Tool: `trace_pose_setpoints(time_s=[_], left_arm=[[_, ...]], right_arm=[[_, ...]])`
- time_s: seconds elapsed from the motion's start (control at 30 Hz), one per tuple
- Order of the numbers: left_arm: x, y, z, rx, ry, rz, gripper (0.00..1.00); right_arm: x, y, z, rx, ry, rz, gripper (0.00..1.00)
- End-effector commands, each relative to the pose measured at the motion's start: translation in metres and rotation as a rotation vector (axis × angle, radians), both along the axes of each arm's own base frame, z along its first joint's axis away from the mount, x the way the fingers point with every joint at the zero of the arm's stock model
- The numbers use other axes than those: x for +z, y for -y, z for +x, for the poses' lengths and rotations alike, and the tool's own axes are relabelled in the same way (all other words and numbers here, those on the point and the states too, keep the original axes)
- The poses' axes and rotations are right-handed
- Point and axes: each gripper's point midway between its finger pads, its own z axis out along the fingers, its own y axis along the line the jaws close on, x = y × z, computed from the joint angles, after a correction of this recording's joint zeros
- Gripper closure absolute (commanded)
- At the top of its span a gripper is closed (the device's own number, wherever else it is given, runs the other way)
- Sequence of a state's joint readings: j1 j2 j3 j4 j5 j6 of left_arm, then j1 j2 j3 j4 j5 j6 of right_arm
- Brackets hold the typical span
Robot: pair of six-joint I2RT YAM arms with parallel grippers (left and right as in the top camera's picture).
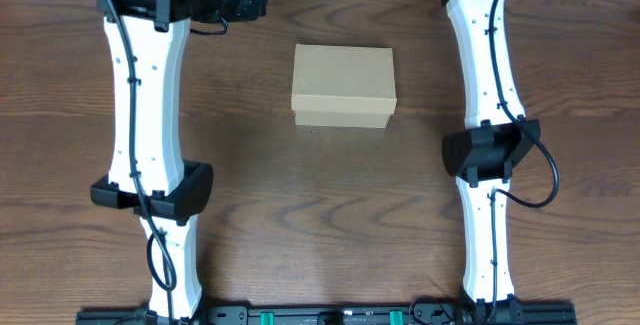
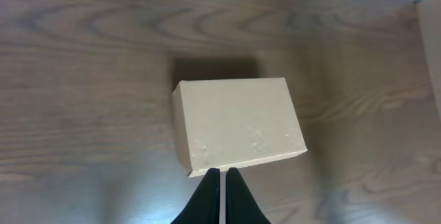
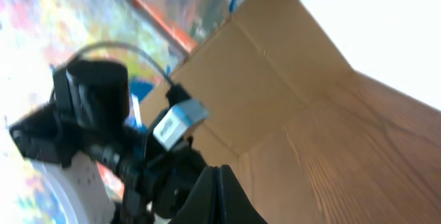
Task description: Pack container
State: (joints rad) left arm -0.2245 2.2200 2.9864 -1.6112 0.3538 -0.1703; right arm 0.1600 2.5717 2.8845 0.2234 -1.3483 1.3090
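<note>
The container (image 1: pixel 343 86) is a plain brown cardboard box with its flap lid shut, on the wooden table at centre back. In the left wrist view it (image 2: pixel 238 124) lies just beyond my left gripper (image 2: pixel 222 172), whose black fingers are shut and empty, their tips near the box's near edge and apart from it. My right gripper (image 3: pixel 219 169) is shut and empty, raised and pointing sideways away from the box. In the overhead view both arms reach to the top edge and the right gripper's fingers do not show. No tape rolls or markers are in view.
The left arm (image 1: pixel 150 115) and right arm (image 1: pixel 490 115) flank the box. A large brown cardboard panel (image 3: pixel 255 79) stands at the table's edge in the right wrist view, with the other arm's black wrist (image 3: pixel 103 127) beside it.
</note>
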Motion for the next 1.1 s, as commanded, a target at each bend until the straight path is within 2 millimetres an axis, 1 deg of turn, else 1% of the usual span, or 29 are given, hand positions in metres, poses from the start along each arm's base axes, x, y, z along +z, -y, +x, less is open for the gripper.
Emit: trace_pose_setpoints(time_s=[0.0, 0.07, 0.13, 0.17, 0.23, 0.33, 0.4, 0.47, 0.57, 0.6, 0.63, 0.7, 0.77, 0.83, 0.93, 0.97, 1.07], left_arm=[[0.005, -0.009, -0.020, -0.001, -0.020, 0.037, 0.95], [0.007, -0.010, -0.022, -0.001, -0.014, 0.036, 0.95], [0.008, -0.010, -0.022, -0.001, -0.012, 0.034, 0.94], [0.009, -0.010, -0.023, -0.001, -0.011, 0.034, 0.94], [0.010, -0.009, -0.024, -0.002, -0.009, 0.031, 0.94], [0.013, -0.010, -0.025, -0.002, -0.002, 0.029, 0.94], [0.015, -0.010, -0.026, -0.002, 0.003, 0.029, 0.94], [0.016, -0.010, -0.027, -0.002, 0.005, 0.030, 0.94], [0.015, -0.011, -0.026, 0.001, 0.006, 0.034, 0.95], [0.015, -0.013, -0.026, 0.008, 0.008, 0.045, 0.94], [0.014, -0.015, -0.025, 0.015, 0.011, 0.057, 0.94], [0.013, -0.018, -0.023, 0.019, 0.023, 0.093, 0.94], [0.011, -0.020, -0.022, 0.026, 0.028, 0.126, 0.94], [0.007, -0.018, -0.021, 0.017, 0.019, 0.131, 0.94], [-0.007, -0.014, -0.017, -0.005, -0.016, 0.148, 0.94], [-0.015, -0.011, -0.015, -0.015, -0.038, 0.156, 0.94], [-0.040, -0.001, -0.011, -0.059, -0.098, 0.177, 0.94]], right_arm=[[0.048, 0.013, -0.005, -0.103, 0.017, 0.085, 0.98], [0.059, 0.015, -0.008, -0.133, 0.085, 0.086, 0.98], [0.059, 0.018, -0.004, -0.178, 0.108, 0.060, 0.98], [0.056, 0.019, 0.000, -0.215, 0.115, 0.040, 0.98], [0.047, 0.030, 0.017, -0.346, 0.103, -0.014, 0.98], [0.031, 0.056, 0.042, -0.611, 0.124, -0.155, 0.98], [0.020, 0.074, 0.046, -0.751, 0.134, -0.278, 0.98], [0.007, 0.089, 0.043, -0.860, 0.128, -0.417, 0.98], [-0.016, 0.101, 0.029, -0.934, 0.113, -0.614, 0.98], [-0.030, 0.107, 0.021, -0.958, 0.085, -0.705, 0.99], [-0.039, 0.109, 0.016, -0.957, 0.068, -0.758, 0.99], [-0.064, 0.110, 0.002, -0.930, 0.010, -0.871, 0.99], [-0.091, 0.107, -0.009, -0.879, -0.061, -0.951, 0.99], [-0.116, 0.105, -0.017, -0.827, -0.125, -1.017, 0.99], [-0.149, 0.102, -0.027, -0.762, -0.210, -1.094, 0.99], [-0.161, 0.102, -0.030, -0.738, -0.242, -1.122, 0.99], [-0.185, 0.102, -0.034, -0.693, -0.298, -1.179, 0.98]])
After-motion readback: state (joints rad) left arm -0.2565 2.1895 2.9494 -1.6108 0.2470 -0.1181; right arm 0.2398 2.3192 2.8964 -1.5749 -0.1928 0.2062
